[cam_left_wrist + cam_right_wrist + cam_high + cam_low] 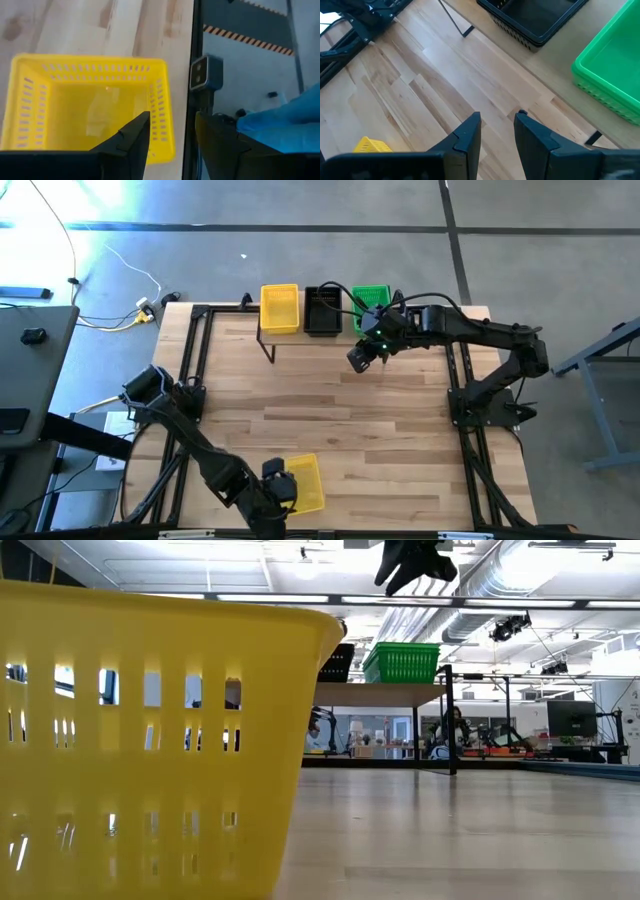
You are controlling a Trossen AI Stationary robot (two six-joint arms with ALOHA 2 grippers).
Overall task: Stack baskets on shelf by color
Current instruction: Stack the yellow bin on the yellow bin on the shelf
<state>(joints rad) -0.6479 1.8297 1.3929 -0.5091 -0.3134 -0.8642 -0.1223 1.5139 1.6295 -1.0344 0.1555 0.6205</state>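
From above, you see the shelf point(322, 332) at the far edge of the table point(340, 420), carrying a yellow basket point(279, 309), a black basket point(322, 310) and a green basket point(369, 304) side by side. A loose yellow basket point(304, 483) sits at the near edge, with the left gripper point(277, 488) just beside it. The right gripper point(361, 358) hangs over the table in front of the shelf's green end.

At table height, your loose yellow basket point(150, 740) fills the left half of the picture. Here you see the shelf's board point(380, 693) raised on its thin black legs, the green basket point(402, 662) on it, and a gripper high overhead. Beyond lie a workshop ceiling with ducts, monitors and benches.

Your left wrist camera shows the left gripper point(172, 131) with jaws parted and holding nothing, above the basket's near wall point(159, 115) at the table edge; grey floor with striped tape lies past it.

Your right wrist camera shows the right gripper point(497, 125) released, empty, above bare wood, with the black basket point(535, 17) and green basket point(615, 60) ahead on the shelf.
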